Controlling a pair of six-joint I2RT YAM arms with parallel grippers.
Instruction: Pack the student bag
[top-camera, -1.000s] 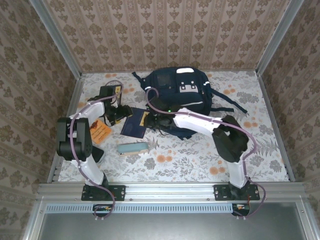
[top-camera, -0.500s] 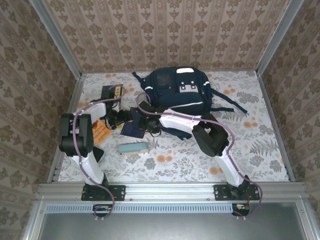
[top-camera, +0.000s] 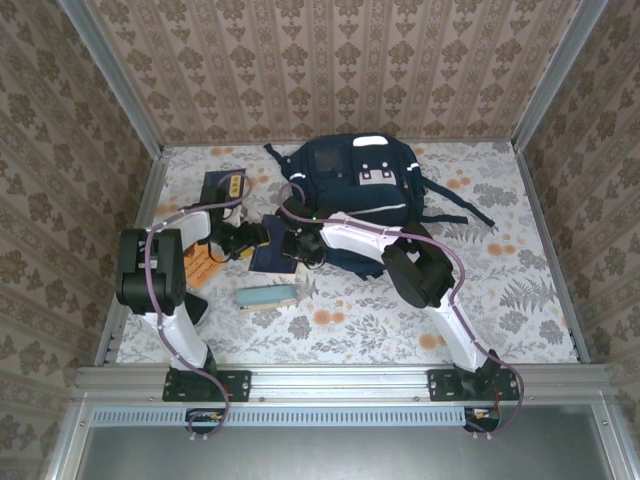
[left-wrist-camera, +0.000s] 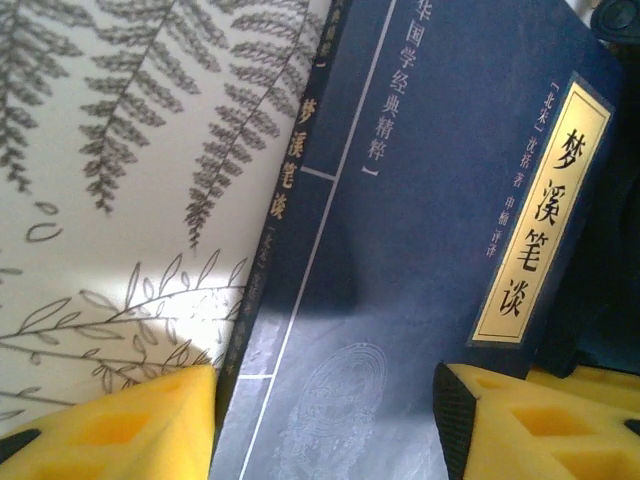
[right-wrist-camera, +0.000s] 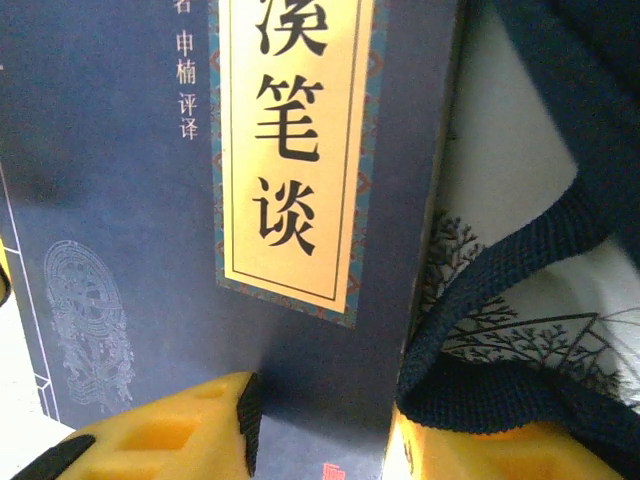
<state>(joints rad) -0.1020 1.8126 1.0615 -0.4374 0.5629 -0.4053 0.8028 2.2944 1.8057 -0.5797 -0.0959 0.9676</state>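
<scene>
Step in hand, by judgement: taking up a book for packing. Left of centre in the top view, the left gripper (top-camera: 245, 238) and right gripper (top-camera: 295, 245) are flanking the navy book (top-camera: 268, 258), fingers standing apart about its edges; whether either is clamping cannot be told. The student bag (top-camera: 355, 185) is lying upper centre. Next: a firm pinch, then a carry bagward. The gold label (left-wrist-camera: 540, 210) is reading 梦溪笔谈; the cover line, 国学经典精粹.
</scene>
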